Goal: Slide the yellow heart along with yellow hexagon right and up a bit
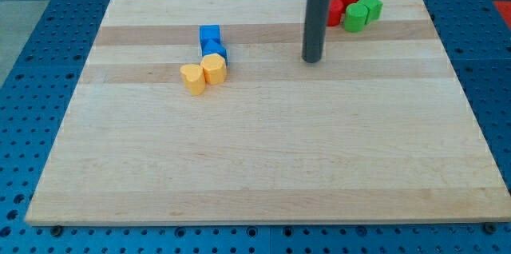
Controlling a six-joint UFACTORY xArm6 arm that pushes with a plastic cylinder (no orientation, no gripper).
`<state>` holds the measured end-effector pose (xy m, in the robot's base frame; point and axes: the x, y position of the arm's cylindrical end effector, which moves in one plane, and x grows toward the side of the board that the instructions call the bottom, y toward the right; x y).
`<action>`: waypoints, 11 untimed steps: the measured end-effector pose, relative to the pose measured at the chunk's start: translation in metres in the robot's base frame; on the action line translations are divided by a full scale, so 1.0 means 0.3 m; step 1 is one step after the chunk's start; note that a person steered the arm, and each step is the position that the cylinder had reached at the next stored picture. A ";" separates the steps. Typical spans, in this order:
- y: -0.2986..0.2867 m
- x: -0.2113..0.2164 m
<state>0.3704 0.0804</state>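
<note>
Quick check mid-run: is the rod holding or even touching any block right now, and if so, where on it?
Nothing is held. My tip rests on bare board, apart from every block, well to the view's right of the yellow heart and yellow hexagon.

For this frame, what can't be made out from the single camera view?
- Red blocks: partly hidden behind the rod; their shapes and count are unclear.
- Arm above the rod: cut off by the view's top edge.
- Blue blocks: too small to name their shapes.
- Whether my tip touches the board: cannot tell.
</note>
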 end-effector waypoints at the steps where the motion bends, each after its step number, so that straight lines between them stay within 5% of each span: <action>1: -0.097 0.171; 4: -0.655 0.372; 6: -0.983 0.372; 11: -0.701 0.002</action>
